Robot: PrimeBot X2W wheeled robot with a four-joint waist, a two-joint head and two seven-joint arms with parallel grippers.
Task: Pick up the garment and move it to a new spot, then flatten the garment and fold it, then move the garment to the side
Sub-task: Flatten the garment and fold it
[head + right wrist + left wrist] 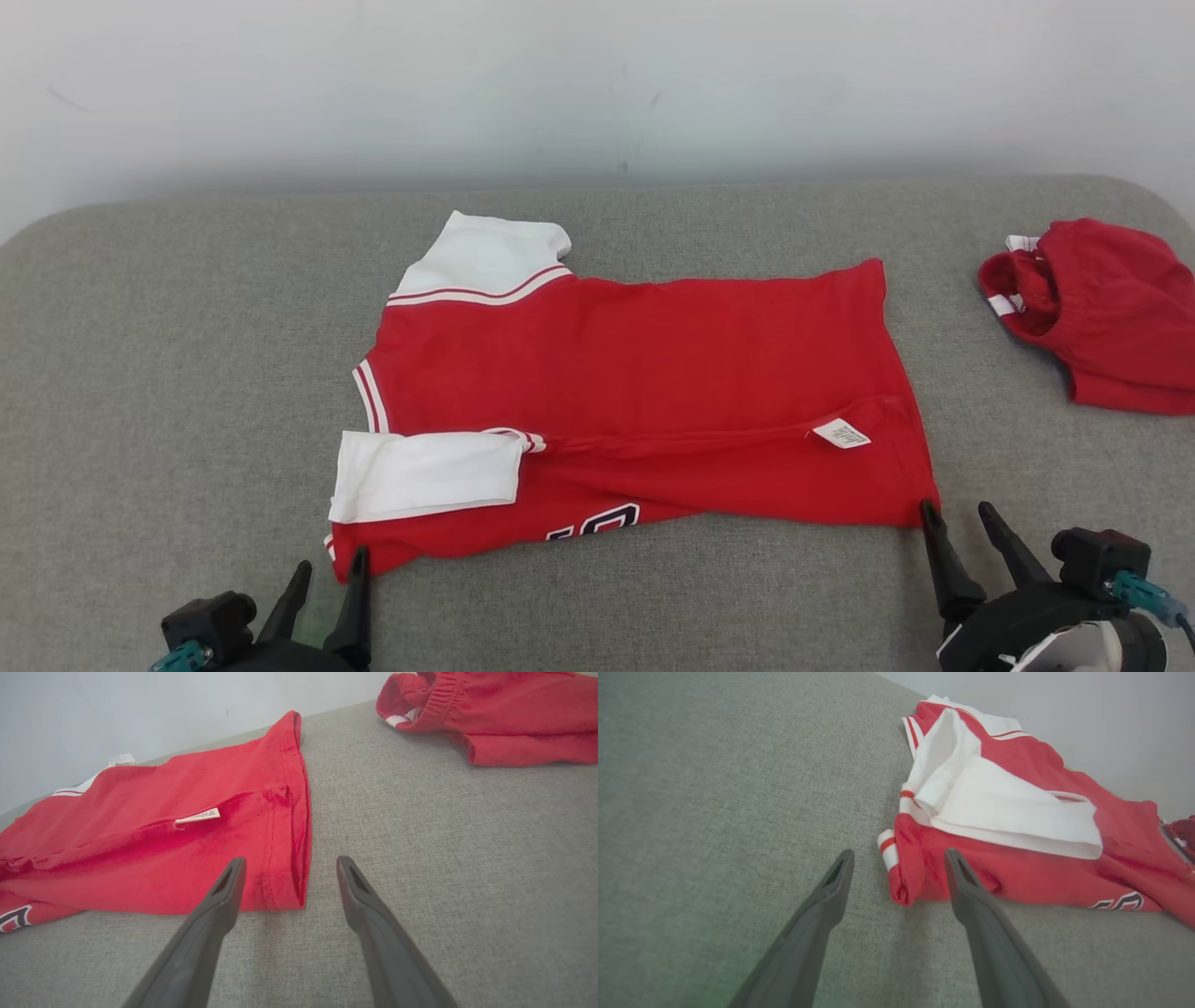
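red white-sleeved jersey shirt [635,373], folded, mid grey fabric surface [187,373]; near corners at fingertips of left gripper [331,560] and right gripper [955,509], both agape.

Your garment [653,373] lies mid-cushion [168,373], shorts [1111,308] well apart on its right. Your left gripper [332,557] sits at its near-left corner, the right gripper [955,505] at its near-right.

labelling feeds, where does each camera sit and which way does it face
head: on the head, looking down at the jersey; left gripper and right gripper, open, at the bottom
left wrist: on that arm, facing the jersey's sleeve end; own fingers show
right wrist: on that arm, facing the hem and smaller red garment; own fingers show
shared: head and right wrist see the label
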